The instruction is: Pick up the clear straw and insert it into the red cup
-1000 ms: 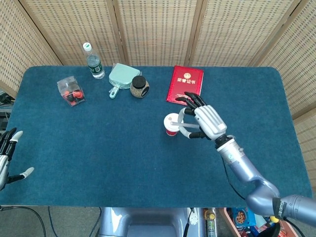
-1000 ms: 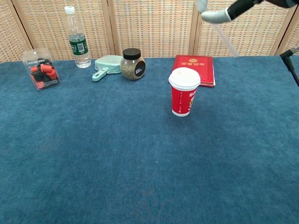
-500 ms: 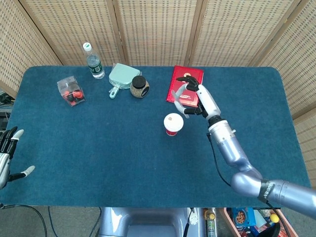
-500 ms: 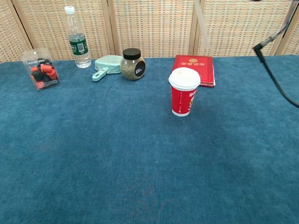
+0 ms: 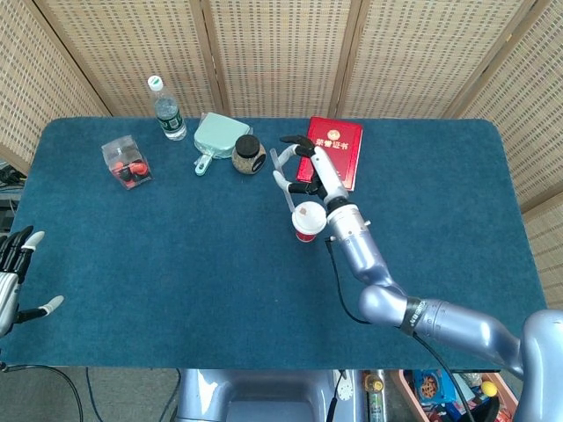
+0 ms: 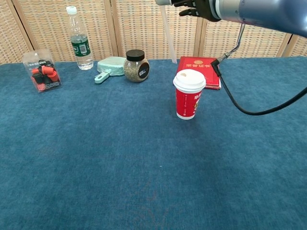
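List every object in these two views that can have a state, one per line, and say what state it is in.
Red paper cup: upright, white lid on, no straw in it.
Clear plastic straw: held above the table, near vertical.
Right robot hand: holds the straw.
Left robot hand: holds nothing, fingers apart.
Clear plastic water bottle: upright, capped.
Glass spice jar: upright, black lid on.
Red booklet: closed, flat.

Head view overhead; chest view low, frontal; both share table [image 5: 176, 264].

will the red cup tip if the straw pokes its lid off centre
Probably not. The red paper cup with white lid is tall, narrower at its base, and likely light. The thin clear plastic straw the right robot hand holds would likely flex first.
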Motion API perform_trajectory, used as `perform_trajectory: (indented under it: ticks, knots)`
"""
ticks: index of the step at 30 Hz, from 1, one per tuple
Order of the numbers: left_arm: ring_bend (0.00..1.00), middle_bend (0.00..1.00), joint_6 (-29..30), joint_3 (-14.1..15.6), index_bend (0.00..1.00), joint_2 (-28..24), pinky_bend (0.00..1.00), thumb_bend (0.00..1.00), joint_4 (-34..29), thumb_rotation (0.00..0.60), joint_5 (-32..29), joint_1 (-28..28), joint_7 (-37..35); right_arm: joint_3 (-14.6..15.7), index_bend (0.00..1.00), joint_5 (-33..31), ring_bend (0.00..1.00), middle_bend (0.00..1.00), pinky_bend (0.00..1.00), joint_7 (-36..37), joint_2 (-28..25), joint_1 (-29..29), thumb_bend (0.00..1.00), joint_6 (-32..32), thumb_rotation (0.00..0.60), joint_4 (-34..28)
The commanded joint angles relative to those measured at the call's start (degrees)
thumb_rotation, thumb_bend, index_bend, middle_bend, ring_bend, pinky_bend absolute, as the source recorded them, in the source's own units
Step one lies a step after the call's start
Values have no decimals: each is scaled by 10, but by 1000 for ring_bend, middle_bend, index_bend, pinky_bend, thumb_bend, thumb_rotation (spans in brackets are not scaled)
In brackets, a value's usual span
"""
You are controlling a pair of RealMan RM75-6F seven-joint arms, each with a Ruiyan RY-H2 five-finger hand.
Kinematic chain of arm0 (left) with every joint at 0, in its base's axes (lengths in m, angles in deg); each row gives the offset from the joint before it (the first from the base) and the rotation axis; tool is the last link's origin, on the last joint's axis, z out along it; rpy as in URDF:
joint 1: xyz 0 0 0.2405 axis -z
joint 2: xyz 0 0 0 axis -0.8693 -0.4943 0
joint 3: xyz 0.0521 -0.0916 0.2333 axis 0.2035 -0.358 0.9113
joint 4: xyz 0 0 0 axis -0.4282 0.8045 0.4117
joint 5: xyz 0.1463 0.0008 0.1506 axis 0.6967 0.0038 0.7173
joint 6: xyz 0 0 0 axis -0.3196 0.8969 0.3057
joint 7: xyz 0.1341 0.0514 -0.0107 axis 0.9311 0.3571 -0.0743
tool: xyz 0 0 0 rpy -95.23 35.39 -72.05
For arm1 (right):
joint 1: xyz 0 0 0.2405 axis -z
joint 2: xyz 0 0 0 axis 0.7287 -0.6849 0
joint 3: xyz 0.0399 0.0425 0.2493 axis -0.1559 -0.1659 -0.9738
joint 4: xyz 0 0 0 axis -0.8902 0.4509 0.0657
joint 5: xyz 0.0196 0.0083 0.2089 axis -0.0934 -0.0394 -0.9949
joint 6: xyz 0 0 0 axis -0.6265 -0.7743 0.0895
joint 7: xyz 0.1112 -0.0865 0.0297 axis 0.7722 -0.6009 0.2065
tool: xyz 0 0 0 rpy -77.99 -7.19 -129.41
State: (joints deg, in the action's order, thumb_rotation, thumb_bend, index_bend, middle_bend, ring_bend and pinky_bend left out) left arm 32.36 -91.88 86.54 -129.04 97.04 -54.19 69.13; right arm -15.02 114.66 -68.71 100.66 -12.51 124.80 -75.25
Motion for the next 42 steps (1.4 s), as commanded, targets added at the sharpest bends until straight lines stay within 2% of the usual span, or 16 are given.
perform_trajectory:
  ticks: [1, 19, 42]
  knots:
    - [0, 0, -2, 0, 0, -2, 0, 105, 0, 600, -2, 0, -5, -1, 724, -4, 0, 240, 0, -4, 7, 1, 456, 3, 600, 3]
    - [0, 0, -3, 0, 0, -7, 0, 106, 1, 600, -6, 0, -17, -11, 723, -10, 0, 240, 0, -27, 49, -2, 456, 1, 600, 49]
    - [0, 0, -8, 0, 0, -6, 0, 105, 2, 600, -8, 2, -17, -18, 724, 3, 0, 240, 0, -30, 62, 8, 456, -14, 600, 67]
